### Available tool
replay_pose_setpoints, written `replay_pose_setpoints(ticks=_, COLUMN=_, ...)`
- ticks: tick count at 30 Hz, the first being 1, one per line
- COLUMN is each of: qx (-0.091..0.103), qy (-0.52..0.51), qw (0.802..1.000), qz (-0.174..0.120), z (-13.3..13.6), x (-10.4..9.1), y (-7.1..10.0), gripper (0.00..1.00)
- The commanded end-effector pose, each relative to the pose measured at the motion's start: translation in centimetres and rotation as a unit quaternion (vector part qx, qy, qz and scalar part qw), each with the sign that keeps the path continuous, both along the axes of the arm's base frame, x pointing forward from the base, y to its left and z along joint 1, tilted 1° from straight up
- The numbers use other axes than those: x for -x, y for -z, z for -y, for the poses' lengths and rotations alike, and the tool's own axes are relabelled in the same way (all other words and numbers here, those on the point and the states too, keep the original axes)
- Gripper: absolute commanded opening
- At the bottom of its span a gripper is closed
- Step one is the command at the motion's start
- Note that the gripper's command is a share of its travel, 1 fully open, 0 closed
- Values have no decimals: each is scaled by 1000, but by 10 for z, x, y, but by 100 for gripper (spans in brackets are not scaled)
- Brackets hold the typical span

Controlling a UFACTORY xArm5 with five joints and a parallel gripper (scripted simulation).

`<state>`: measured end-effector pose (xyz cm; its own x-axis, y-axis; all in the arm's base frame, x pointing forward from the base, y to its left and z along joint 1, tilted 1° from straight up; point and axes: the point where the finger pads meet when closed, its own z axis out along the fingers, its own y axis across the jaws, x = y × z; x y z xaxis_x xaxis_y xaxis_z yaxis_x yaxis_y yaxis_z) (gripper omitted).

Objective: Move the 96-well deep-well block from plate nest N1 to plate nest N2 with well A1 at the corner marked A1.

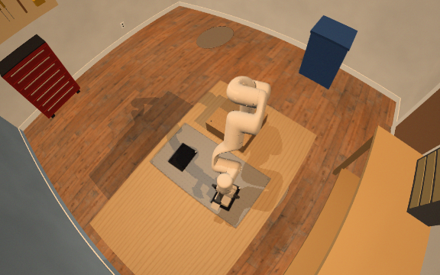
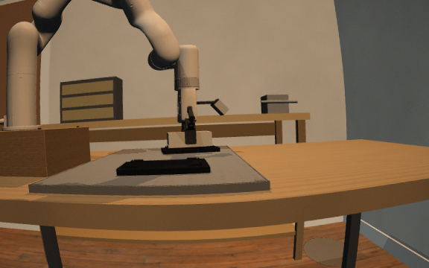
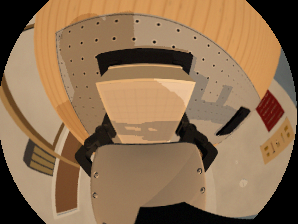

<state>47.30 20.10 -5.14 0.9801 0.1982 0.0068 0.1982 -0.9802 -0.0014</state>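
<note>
Cream rounded arm (image 1: 239, 126); black claw (image 2: 190, 124) fingers.

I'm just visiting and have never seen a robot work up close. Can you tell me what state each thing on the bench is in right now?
Gripper: shut on the deep-well block, fingers on its sides.
Deep-well block: upright, gripped, down on or just above nest N2; contact unclear.
Nest N1: nothing on it.
Nest N2: under the block.
Grey base board: flat on the table, carrying both nests.
</note>
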Motion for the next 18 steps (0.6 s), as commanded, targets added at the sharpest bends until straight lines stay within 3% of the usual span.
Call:
replay_pose_setpoints(ticks=1, qx=-1, qy=0, qw=1000, qz=2, z=-1, x=-1, y=-1, gripper=0)
replay_pose_setpoints(ticks=17, qx=-1, qy=0, qw=1000, qz=2, z=-1, x=-1, y=1, gripper=0)
replay_pose_setpoints(ticks=18, qx=-1, qy=0, qw=1000, qz=2, z=-1, x=-1, y=2, gripper=100)
